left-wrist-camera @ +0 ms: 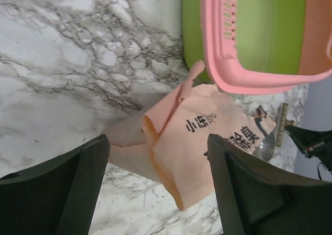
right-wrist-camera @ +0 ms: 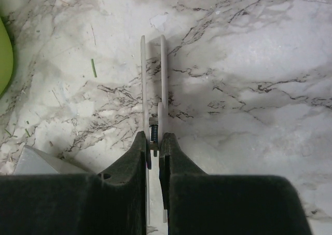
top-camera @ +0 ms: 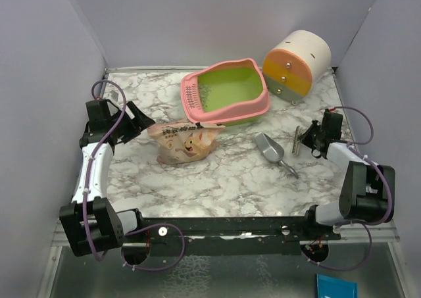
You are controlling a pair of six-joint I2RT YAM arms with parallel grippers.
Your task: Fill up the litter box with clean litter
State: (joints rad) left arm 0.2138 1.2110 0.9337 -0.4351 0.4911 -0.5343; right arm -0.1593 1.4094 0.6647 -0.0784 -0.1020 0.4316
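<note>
The pink litter box (top-camera: 258,105) with its bright green inside stands at the back centre; its slotted grille (left-wrist-camera: 229,17) faces left. A tan pouch (top-camera: 184,142) printed with a cartoon animal stands upright just in front of the box. My left gripper (top-camera: 136,124) is open beside the pouch's left end, and in the left wrist view the pouch (left-wrist-camera: 207,136) stands beyond the spread left gripper (left-wrist-camera: 157,139), untouched. My right gripper (right-wrist-camera: 154,141) is shut on a white spring clip (right-wrist-camera: 163,74) at the right. I cannot make out loose clean litter.
A grey metal scoop (top-camera: 270,148) lies on the marble table (top-camera: 223,179) between the pouch and my right gripper (top-camera: 308,139). A white, orange and yellow round drawer cabinet (top-camera: 296,64) stands at the back right. Walls enclose the table on three sides.
</note>
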